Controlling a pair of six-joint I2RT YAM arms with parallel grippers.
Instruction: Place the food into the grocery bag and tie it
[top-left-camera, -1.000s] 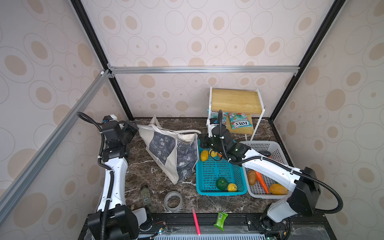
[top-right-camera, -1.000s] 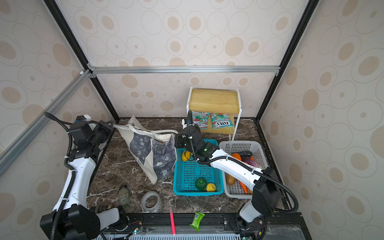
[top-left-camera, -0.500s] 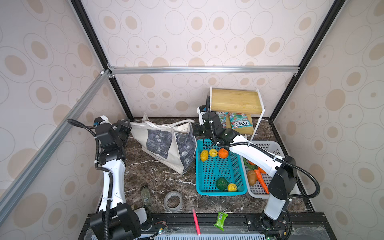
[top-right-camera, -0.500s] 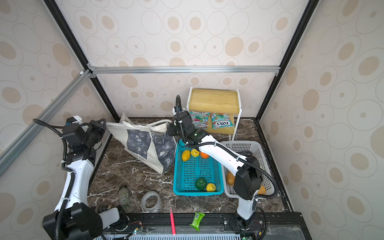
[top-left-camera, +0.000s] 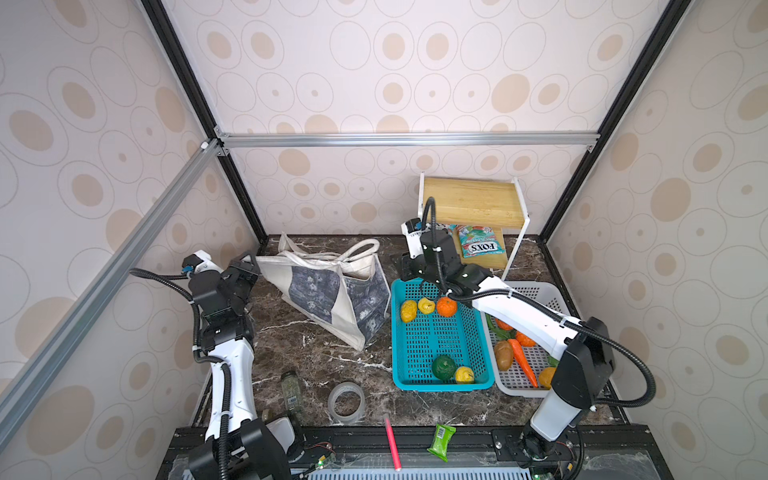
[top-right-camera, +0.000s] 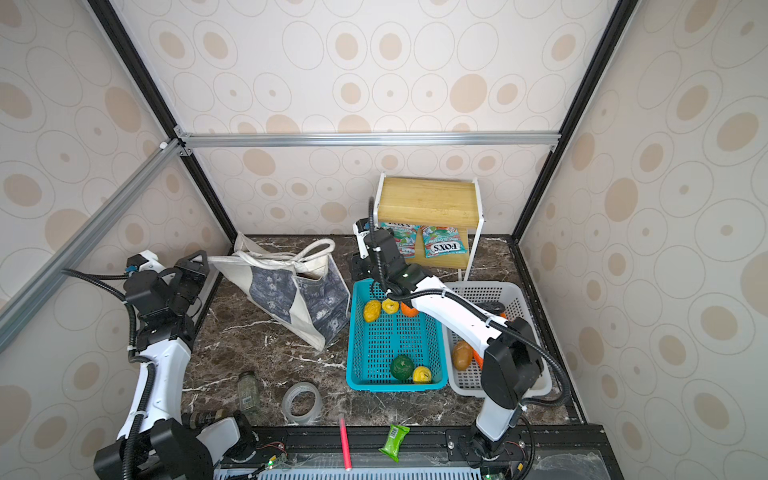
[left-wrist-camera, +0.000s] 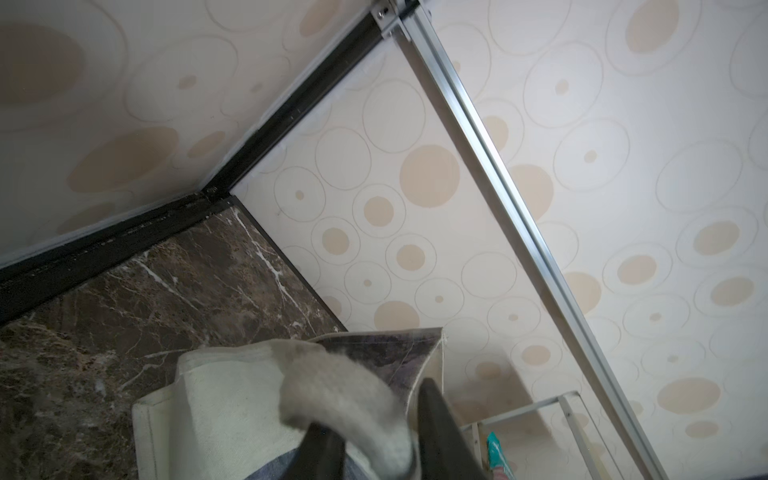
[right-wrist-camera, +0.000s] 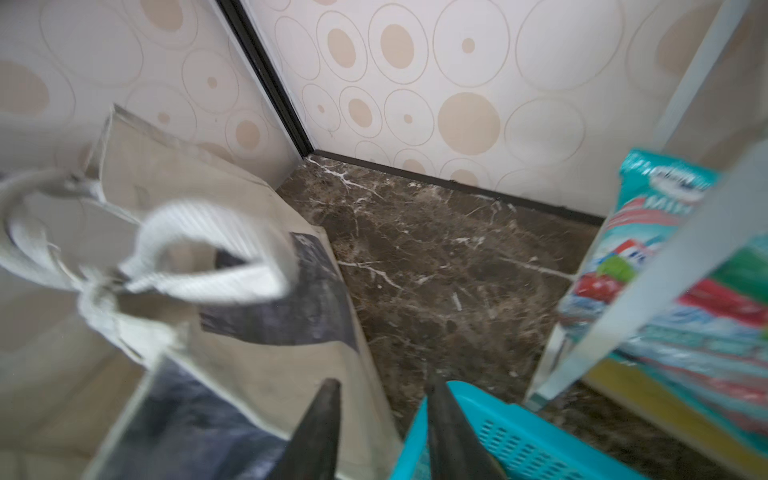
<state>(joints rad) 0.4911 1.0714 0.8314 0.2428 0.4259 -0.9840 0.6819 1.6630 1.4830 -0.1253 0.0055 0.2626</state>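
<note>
The grocery bag slumps on the dark marble, and its cream handles are drawn into a knot; its inside is hidden. My left gripper stands open at the bag's left corner, with a blurred handle strap lying loose between its fingers. My right gripper is open and empty between the bag's right side and the teal basket. Toy food lies in that basket: yellow lumpy fruits, an orange one and a green one.
A white basket with a carrot stands right of the teal one. Behind is a wooden shelf holding FOX'S packets. A tape roll, a jar, a red pen and a green wrapper lie near the front.
Both grippers went from shut to open and let the handles go. The bag, stretched between them half a second ago, has sagged, and the right gripper is still near the teal basket's corner.
</note>
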